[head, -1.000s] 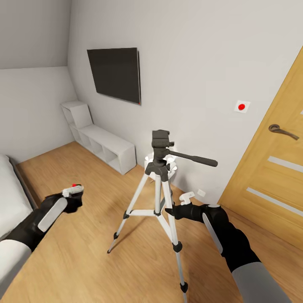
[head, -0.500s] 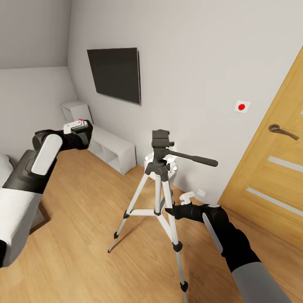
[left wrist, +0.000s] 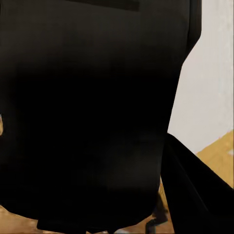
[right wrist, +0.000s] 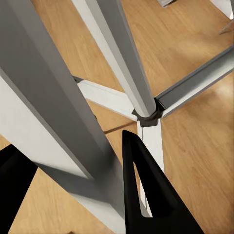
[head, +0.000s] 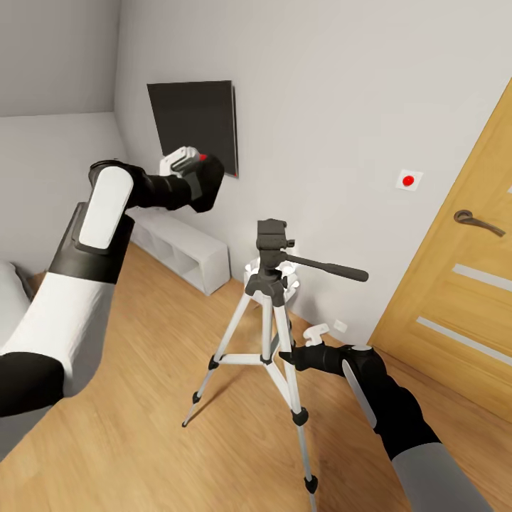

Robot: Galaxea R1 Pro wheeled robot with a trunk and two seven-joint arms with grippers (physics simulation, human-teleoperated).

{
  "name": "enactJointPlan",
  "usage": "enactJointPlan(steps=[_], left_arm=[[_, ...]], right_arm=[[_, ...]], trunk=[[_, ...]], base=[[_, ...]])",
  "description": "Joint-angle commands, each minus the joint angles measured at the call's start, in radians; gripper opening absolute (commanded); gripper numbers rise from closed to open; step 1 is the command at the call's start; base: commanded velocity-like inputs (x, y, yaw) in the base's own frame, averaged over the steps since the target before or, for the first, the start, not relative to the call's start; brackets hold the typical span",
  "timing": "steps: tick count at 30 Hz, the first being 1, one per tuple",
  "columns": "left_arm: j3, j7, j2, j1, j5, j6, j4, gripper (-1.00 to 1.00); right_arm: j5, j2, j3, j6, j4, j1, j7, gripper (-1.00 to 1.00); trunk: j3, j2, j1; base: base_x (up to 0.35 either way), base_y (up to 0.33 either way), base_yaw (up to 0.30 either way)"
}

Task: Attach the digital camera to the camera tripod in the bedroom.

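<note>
1. The camera (head: 205,179) is held in the left gripper (head: 190,169), raised in front of the wall TV (head: 193,124), above and to the left of the tripod head (head: 272,238). A red dot is seen on its top.
2. In the left wrist view a large black body (left wrist: 92,112) sits right against the lens; this is judged to be the camera clamped between the fingers. How wide the jaws stand cannot be measured, but a firm hold is judged from the camera being carried in the air.
3. The tripod (head: 267,334) is standing on the wood floor (head: 142,427), near the wall, between the white shelf unit (head: 181,249) and the door (head: 462,284). Its handle (head: 327,269) is pointed toward the door.
4. The right gripper (head: 288,355) is placed at a tripod leg, low down near the centre brace. In the right wrist view one leg (right wrist: 63,146) is seen between the two black fingers (right wrist: 146,190). Whether the fingers are pressed on it or just around it cannot be told.
5. Progress: pickup is done, camera is lifted, tripod appears to be steadied. The camera is well apart from the head, so attachment is not yet done.
6. Left to do, as judged: the camera is to be carried over the head plate, lined up base down, lowered onto it, then released.
</note>
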Motion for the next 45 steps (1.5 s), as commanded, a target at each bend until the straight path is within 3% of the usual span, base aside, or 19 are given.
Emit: enactJointPlan(steps=[1, 3, 10, 13, 19, 21, 37, 42, 45], left_arm=[[-0.002, 0.006, -0.011, -0.006, -0.004, 0.017, -0.002, -1.00], [-0.006, -0.029, -0.052, -0.028, 0.007, 0.047, -0.003, -1.00], [-0.036, -0.171, -0.069, -0.058, 0.012, 0.063, 0.000, -1.00], [-0.077, -0.231, -0.069, -0.074, 0.012, 0.071, 0.002, -1.00], [-0.160, -0.270, -0.069, -0.089, 0.012, 0.076, 0.004, -1.00], [-0.215, -0.279, -0.064, -0.092, 0.011, 0.078, 0.004, -1.00], [-0.231, -0.275, -0.065, -0.092, -0.023, 0.077, 0.000, -1.00], [-0.231, -0.273, -0.068, -0.092, -0.074, 0.076, -0.012, -1.00], [-0.229, -0.273, -0.070, -0.092, -0.128, 0.073, -0.035, -1.00]], right_arm=[[0.001, -0.001, 0.001, 0.005, -0.001, -0.001, -0.002, -1.00], [0.001, -0.001, 0.001, 0.005, -0.002, -0.001, -0.002, -1.00], [0.001, -0.001, 0.001, 0.005, -0.001, -0.001, -0.002, -1.00], [0.001, -0.001, 0.001, 0.005, -0.001, -0.001, -0.002, -1.00], [0.001, -0.001, 0.001, 0.005, -0.001, -0.001, -0.002, -1.00], [0.001, -0.001, 0.001, 0.005, -0.001, -0.001, -0.002, -1.00], [0.002, -0.001, 0.003, 0.005, -0.002, -0.001, -0.002, -1.00], [0.002, -0.001, 0.006, 0.005, -0.002, -0.001, -0.002, -1.00], [0.002, -0.001, 0.006, 0.005, -0.002, -0.001, -0.002, -1.00]], trunk=[[-0.002, -0.002, 0.001], [-0.002, -0.002, 0.001], [-0.002, -0.002, 0.001], [-0.002, -0.002, 0.001], [-0.002, -0.002, 0.001], [-0.002, -0.002, 0.001], [-0.002, -0.002, 0.001], [-0.002, -0.002, 0.001], [-0.002, -0.002, 0.001]], base=[[0.000, 0.000, 0.000], [0.000, 0.000, 0.000], [0.000, 0.000, 0.000], [0.000, 0.000, 0.000], [0.000, 0.000, 0.000], [0.000, 0.000, 0.000], [0.000, 0.000, 0.000], [0.000, 0.000, 0.000], [0.000, 0.000, 0.000]])
